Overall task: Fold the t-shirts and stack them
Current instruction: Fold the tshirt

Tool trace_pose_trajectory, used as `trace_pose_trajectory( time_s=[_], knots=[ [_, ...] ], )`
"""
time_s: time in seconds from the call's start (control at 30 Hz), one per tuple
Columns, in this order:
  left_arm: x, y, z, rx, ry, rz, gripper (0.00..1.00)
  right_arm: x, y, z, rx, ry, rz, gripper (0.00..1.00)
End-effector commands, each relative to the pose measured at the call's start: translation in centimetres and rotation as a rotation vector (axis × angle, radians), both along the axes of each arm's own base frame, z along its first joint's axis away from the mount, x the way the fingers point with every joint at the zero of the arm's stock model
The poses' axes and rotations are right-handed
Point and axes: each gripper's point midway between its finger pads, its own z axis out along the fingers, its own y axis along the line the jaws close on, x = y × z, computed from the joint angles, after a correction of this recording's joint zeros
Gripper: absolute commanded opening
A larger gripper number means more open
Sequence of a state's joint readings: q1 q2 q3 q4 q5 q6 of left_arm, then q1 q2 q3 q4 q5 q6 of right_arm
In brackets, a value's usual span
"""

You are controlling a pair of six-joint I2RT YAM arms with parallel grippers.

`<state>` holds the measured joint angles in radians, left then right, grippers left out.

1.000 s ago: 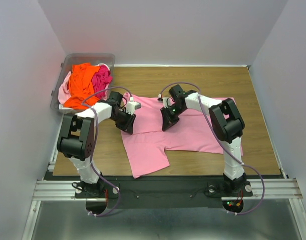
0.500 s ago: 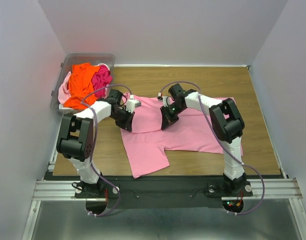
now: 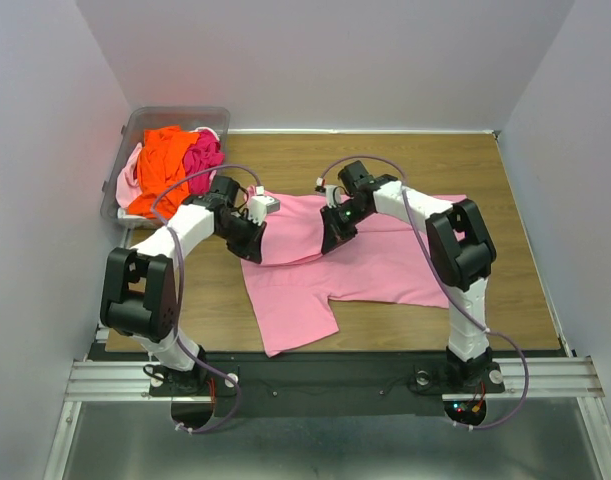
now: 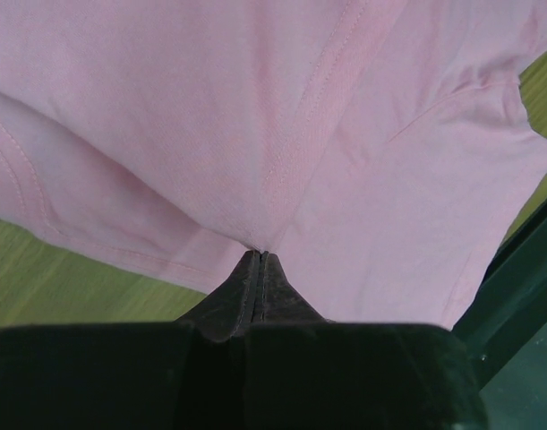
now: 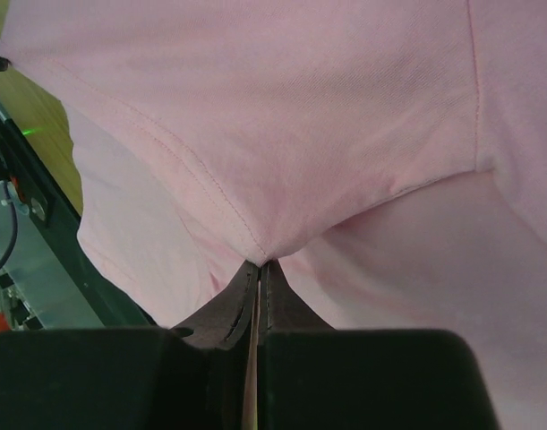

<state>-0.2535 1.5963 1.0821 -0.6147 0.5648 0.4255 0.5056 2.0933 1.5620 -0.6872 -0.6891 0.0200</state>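
Note:
A light pink t-shirt [image 3: 377, 268] lies spread on the wooden table, one sleeve pointing toward the near edge. My left gripper [image 3: 248, 241] is shut on the shirt's left part; in the left wrist view its fingertips [image 4: 260, 256] pinch a fold of pink cloth [image 4: 345, 134] beside a seam. My right gripper [image 3: 334, 234] is shut on the shirt's middle; in the right wrist view the tips [image 5: 260, 265] hold a hemmed fold [image 5: 300, 116]. The cloth between the two grippers is gathered up off the table.
A clear plastic bin [image 3: 145, 120] stands at the far left corner, holding an orange shirt [image 3: 160, 168], a hot pink shirt [image 3: 204, 157] and a pale pink one [image 3: 128, 182]. Bare wood [image 3: 435, 160] lies beyond the shirt. White walls enclose the table.
Both grippers have closed on the pink shirt and risen slightly, drawing the pinched cloth up with them.

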Motion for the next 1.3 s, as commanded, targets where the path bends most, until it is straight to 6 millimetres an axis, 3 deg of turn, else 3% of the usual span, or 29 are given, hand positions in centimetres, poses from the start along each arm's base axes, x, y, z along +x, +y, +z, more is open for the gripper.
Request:
trace_pose_trajectory(
  time_s=[0.0, 0.33, 0.53, 0.6, 0.63, 0.67, 0.77, 0.87, 0.9, 0.93, 0.97, 1.0, 1.07, 1.13, 1.17, 1.23, 1.27],
  knots=[
    [-1.3, -0.1, 2.0, -0.023, -0.012, -0.023, 0.0, -0.2, 0.4, 2.1, 0.036, -0.056, 0.018, 0.01],
    [-2.0, -1.4, 2.7, -0.026, 0.007, -0.073, 0.0, -0.6, -0.4, 1.3, 0.004, -0.064, 0.029, 0.0],
    [-1.8, -1.0, 2.0, 0.006, 0.023, -0.061, 0.01, -1.0, -0.4, 0.9, 0.012, -0.039, 0.04, 0.01],
    [-1.6, -0.7, 1.6, 0.014, 0.029, -0.052, 0.17, -1.3, -0.4, 0.9, 0.017, -0.03, 0.049, 0.16],
    [-1.4, -0.6, 1.6, 0.01, 0.028, -0.053, 0.36, -1.4, -0.4, 1.2, 0.018, -0.036, 0.061, 0.25],
    [-1.1, -0.1, 1.7, 0.006, 0.028, -0.044, 0.41, -1.3, -0.6, 1.4, 0.013, -0.051, 0.066, 0.37],
    [1.5, 0.3, 3.9, -0.004, -0.046, -0.044, 0.49, 0.2, -2.0, 3.6, 0.016, -0.129, 0.045, 0.52],
    [7.0, 0.7, 7.4, 0.005, -0.194, 0.009, 0.5, 4.3, -6.0, 6.0, 0.019, -0.216, -0.048, 0.54],
    [8.3, 0.9, 8.0, 0.011, -0.223, 0.029, 0.5, 4.8, -6.1, 6.3, 0.006, -0.244, -0.047, 0.54],
    [9.6, 0.9, 8.4, 0.009, -0.249, 0.045, 0.49, 6.7, -8.2, 6.4, -0.018, -0.281, -0.09, 0.54],
    [12.1, 0.9, 9.0, 0.008, -0.298, 0.087, 0.48, 8.9, -10.7, 6.7, -0.052, -0.318, -0.151, 0.52],
    [13.3, 0.9, 9.3, 0.004, -0.321, 0.107, 0.46, 10.0, -11.9, 6.7, -0.071, -0.346, -0.163, 0.5],
    [15.9, 0.4, 8.6, -0.012, -0.333, 0.15, 0.43, 12.6, -14.9, 7.0, -0.139, -0.4, -0.232, 0.47],
    [18.4, 0.0, 9.2, -0.031, -0.376, 0.183, 0.38, 14.3, -18.1, 6.1, -0.181, -0.41, -0.278, 0.44],
    [19.1, -0.1, 7.8, -0.03, -0.352, 0.197, 0.37, 15.0, -19.4, 5.7, -0.219, -0.418, -0.301, 0.43],
    [20.7, -0.7, 7.7, -0.056, -0.359, 0.232, 0.34, 16.4, -22.0, 4.6, -0.26, -0.414, -0.344, 0.41],
    [21.2, -0.8, 6.5, -0.052, -0.338, 0.245, 0.33, 16.8, -23.1, 4.1, -0.287, -0.411, -0.363, 0.4]
  ],
)
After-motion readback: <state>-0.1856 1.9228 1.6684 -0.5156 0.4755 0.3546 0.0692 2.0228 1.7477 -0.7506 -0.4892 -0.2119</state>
